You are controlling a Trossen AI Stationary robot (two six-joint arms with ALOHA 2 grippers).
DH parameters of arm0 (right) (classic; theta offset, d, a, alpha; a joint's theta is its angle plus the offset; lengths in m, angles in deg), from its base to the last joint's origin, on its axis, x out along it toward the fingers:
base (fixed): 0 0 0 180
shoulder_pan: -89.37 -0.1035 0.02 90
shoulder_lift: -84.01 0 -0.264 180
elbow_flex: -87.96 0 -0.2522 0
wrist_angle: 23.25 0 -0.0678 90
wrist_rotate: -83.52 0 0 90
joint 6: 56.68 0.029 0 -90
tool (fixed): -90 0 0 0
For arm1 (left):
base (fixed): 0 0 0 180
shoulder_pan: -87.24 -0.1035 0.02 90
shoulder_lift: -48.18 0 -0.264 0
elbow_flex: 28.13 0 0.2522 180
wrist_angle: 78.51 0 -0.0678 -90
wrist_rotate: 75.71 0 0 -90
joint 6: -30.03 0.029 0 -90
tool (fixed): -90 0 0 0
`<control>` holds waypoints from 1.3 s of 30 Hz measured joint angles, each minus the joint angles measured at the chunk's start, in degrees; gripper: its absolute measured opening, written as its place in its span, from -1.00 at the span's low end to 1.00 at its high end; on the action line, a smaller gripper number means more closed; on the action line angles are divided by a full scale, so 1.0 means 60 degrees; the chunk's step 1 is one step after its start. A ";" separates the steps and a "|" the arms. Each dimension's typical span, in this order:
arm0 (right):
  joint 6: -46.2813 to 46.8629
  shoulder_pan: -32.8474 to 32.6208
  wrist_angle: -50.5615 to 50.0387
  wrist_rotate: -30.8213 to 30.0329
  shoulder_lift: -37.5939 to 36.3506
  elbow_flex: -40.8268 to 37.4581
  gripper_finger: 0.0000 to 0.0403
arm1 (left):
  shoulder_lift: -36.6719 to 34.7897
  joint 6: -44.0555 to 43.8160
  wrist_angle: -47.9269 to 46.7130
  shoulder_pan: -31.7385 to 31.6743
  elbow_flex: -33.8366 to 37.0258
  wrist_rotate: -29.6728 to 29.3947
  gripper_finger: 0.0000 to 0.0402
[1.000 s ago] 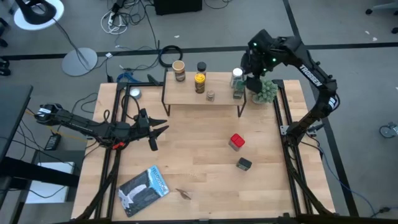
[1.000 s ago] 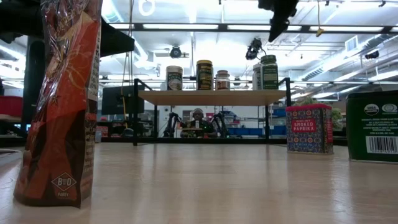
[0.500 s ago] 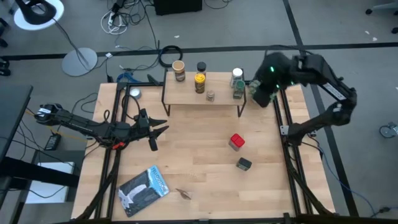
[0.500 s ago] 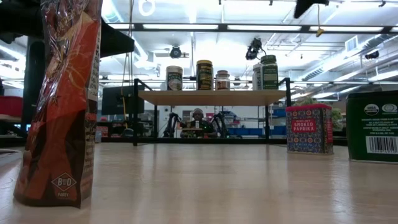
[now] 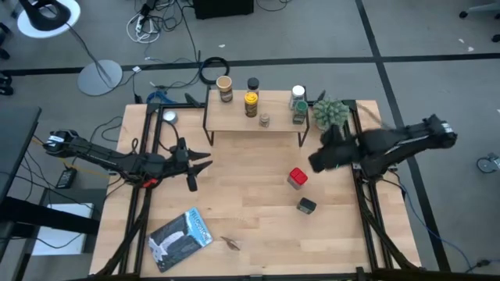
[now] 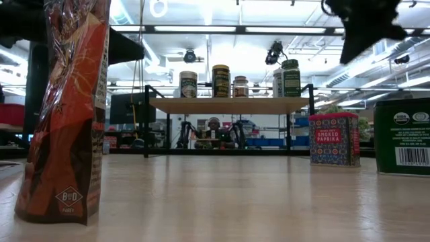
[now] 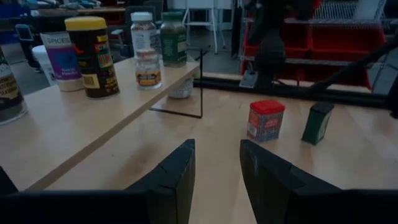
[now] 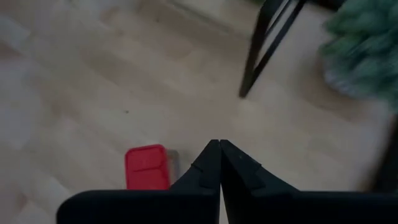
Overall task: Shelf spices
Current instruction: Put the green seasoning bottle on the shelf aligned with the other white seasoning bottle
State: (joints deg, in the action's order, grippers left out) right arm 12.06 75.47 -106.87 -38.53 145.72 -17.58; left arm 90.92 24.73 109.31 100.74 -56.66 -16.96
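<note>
On the tabletop, a red tin [image 5: 297,178] with patterned sides and a dark green tin [image 5: 306,205] stand below the closed, empty right gripper [image 5: 319,160]; left gripper [image 5: 201,160] partly open.

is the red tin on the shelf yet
No, the red tin sits on the table in front of the shelf, next to the green tin, as the high view shows.

Six jars [image 5: 251,102] stand on the shelf [image 5: 234,119]; two tins [image 5: 297,178] sit on the worktop [image 5: 250,211] before it.
</note>
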 joint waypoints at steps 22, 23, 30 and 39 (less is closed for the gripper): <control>-0.0463 -0.0843 0.4746 -0.7313 0.2770 -0.2440 -1.00 | 0.0004 0.0333 -0.0299 0.0002 0.0000 -0.0106 -0.35; -0.0614 -0.0853 0.4740 -0.7292 0.2702 -0.2440 -1.00 | 0.0004 0.0350 -0.0299 0.0002 0.0000 -0.0111 -0.35; -0.2003 -0.0871 0.4801 -0.6157 0.1541 -0.2440 -1.00 | 0.0004 0.0376 -0.0314 0.0002 0.0000 -0.0178 -0.35; -0.6811 -0.0795 0.9937 -0.3293 -0.2474 -0.4935 -1.00 | 0.0004 0.0366 -0.0393 0.0002 0.0000 -0.0182 -0.35</control>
State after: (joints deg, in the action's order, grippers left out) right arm -28.81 70.70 -47.25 -58.28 130.88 -47.19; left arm 90.94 26.93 106.95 100.76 -56.66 -18.05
